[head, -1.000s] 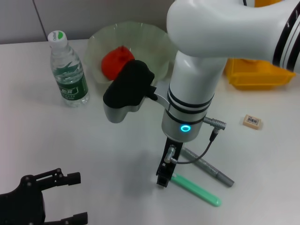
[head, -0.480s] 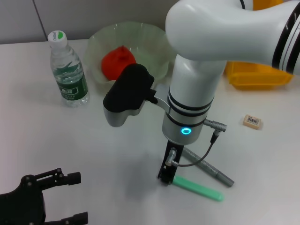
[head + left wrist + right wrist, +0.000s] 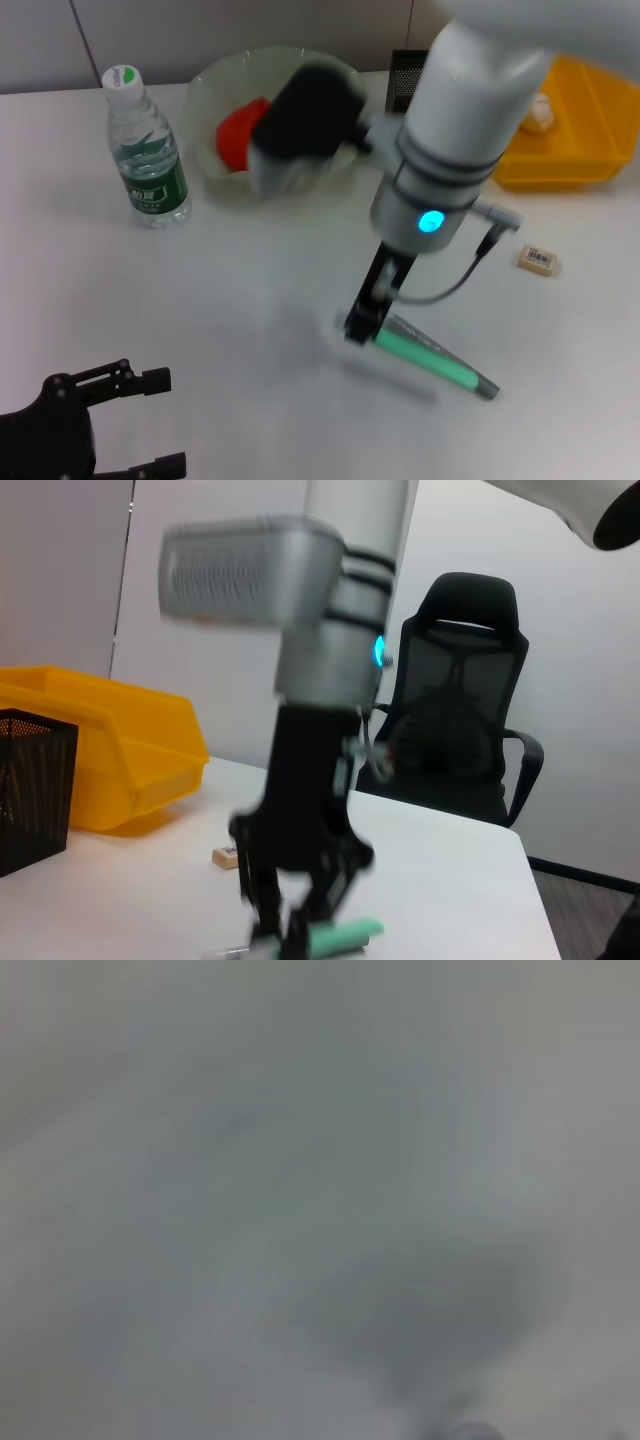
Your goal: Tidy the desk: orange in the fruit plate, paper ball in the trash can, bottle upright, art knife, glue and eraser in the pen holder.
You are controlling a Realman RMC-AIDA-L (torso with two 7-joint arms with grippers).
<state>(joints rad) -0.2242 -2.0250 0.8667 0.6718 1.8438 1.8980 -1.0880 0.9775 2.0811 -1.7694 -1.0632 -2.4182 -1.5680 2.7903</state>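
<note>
1. From the head view I see my right tool [image 3: 362,327] low over the white surface [image 3: 230,310], at the far left end of the green art knife [image 3: 425,354]. Compared with a second ago, the arm has swung up and toward the far side, and it shows motion blur.
2. The green knife has shifted: it earlier lay nearer than the grey pen [image 3: 478,384], and now it is lifted off the table, over that pen, its far left end at the tool's tips.
3. In the left wrist view the right tool [image 3: 290,920] has its fingers [image 3: 262,895] set around the end of the green knife [image 3: 340,938]. I read them as clamped on it.
4. My left tool [image 3: 140,420] sits parked at the near left corner, fingers spread apart, unchanged from before.
5. The orange [image 3: 238,135] lies in the fruit plate [image 3: 215,85]; the arm's black housing now covers more of it.
6. The bottle [image 3: 145,150] stands upright left of the plate, as before.
7. The eraser [image 3: 539,260] lies on the surface to the right, where it was.
8. With the arm moved, the pen holder [image 3: 406,80] and the trash can [image 3: 580,130] show more fully; a white paper ball [image 3: 540,112] lies in the can.
9. The right wrist view is a grey blur.
</note>
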